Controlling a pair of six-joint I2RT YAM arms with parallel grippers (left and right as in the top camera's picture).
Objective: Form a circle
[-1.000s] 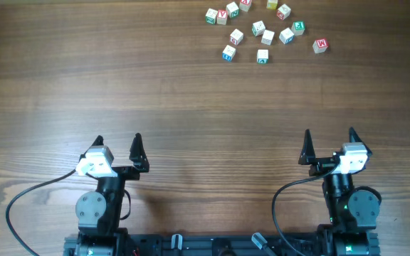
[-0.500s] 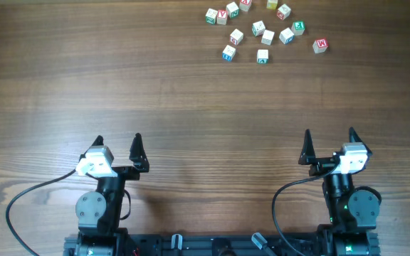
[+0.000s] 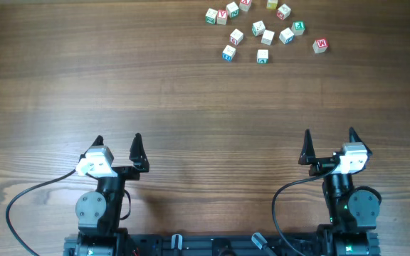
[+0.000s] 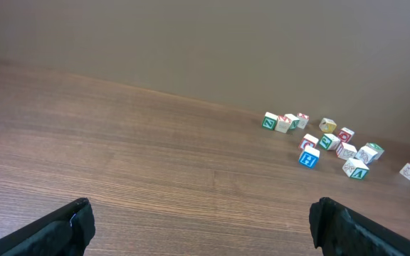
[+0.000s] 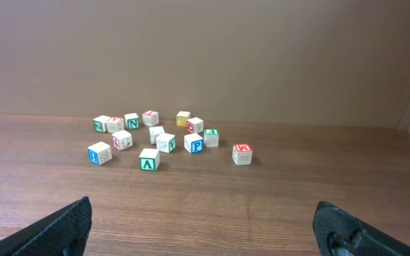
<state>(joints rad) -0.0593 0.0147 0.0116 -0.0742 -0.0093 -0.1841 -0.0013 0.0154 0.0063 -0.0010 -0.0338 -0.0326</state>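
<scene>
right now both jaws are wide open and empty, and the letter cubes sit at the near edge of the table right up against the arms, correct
Not quite. The letter cubes lie at the far side of the table, well away from the arms, as the overhead view shows. The rest holds: both sets of jaws stand wide open and empty.

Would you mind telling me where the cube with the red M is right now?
In the overhead view the red M cube sits at the right end of the scatter, alone, nearest a green-faced cube.
</scene>
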